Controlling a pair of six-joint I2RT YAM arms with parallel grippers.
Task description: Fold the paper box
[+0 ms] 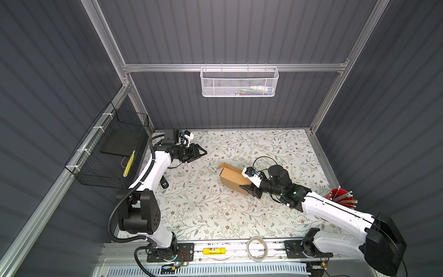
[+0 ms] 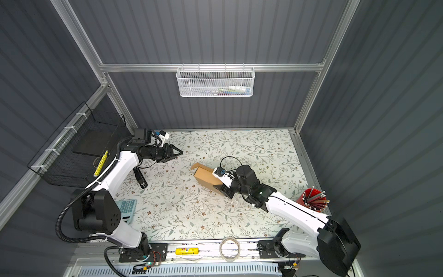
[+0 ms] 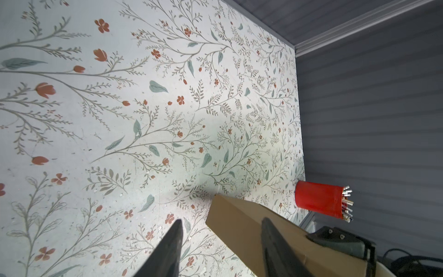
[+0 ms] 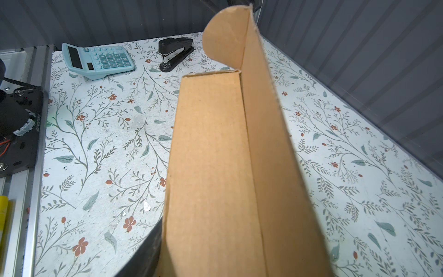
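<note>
Floral table (image 1: 211, 215), grey ribbed walls (image 1: 239, 36). Paper box (image 1: 231, 178) sits right of centre, right gripper (image 1: 250, 189) clamped on its near end. Left gripper (image 1: 201, 152) half-open, empty. Only the right wrist view catches the calculator (image 4: 98, 60) whole.

The paper box (image 1: 231, 178), one flap raised at its far left end, sits right of centre on the table (image 1: 203, 211); the right gripper (image 1: 250, 190) clasps its near right end, the left gripper (image 1: 202, 152) hangs well apart
</note>
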